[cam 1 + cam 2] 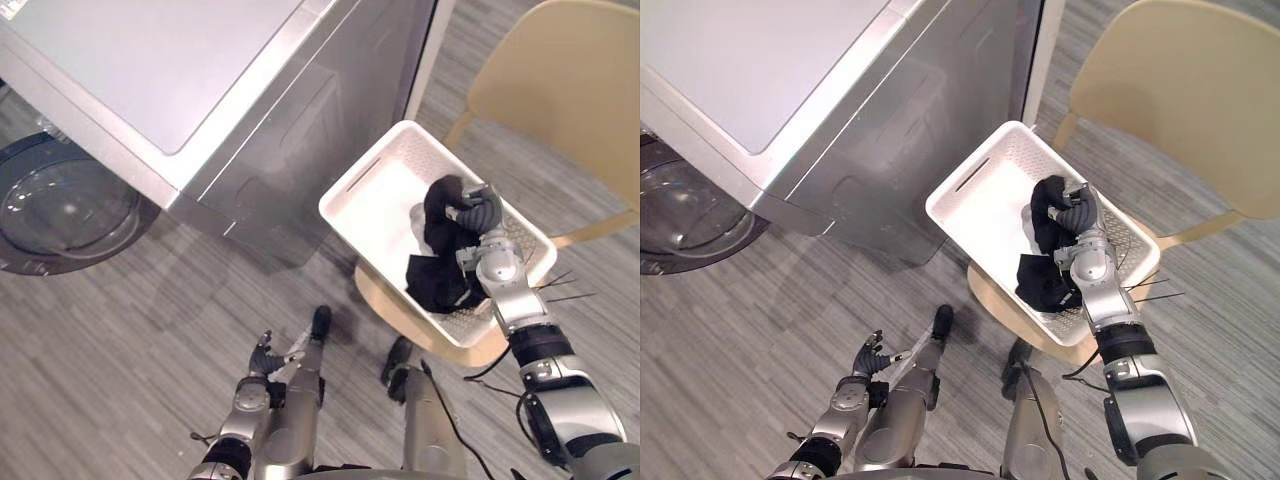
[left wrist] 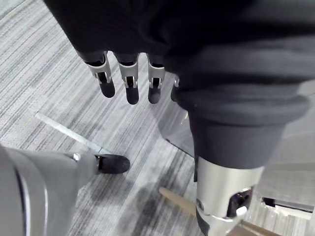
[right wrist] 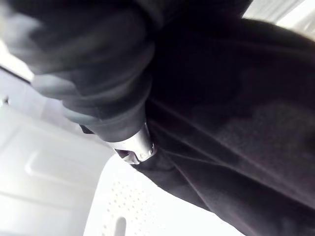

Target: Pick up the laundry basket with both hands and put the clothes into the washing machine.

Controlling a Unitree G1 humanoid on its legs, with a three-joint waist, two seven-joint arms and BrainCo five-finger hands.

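The basket (image 1: 375, 205) sits on the chair (image 1: 560, 90), right of the washing machine (image 1: 150, 60), its long axis running far-left to near-right. My right hand (image 1: 482, 212) reaches in from the near right, fingers curled into the black clothes (image 1: 437, 275). My left hand (image 1: 268, 358) hangs low at near left, fingers loose, empty.

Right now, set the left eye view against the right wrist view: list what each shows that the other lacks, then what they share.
The left eye view adds the washing machine, its round door, the tan chair under the white basket, and the left hand, open, low over the floor. The right wrist view adds the folds of the dark clothes close against the right hand. Shared: that hand on the clothes inside the basket.
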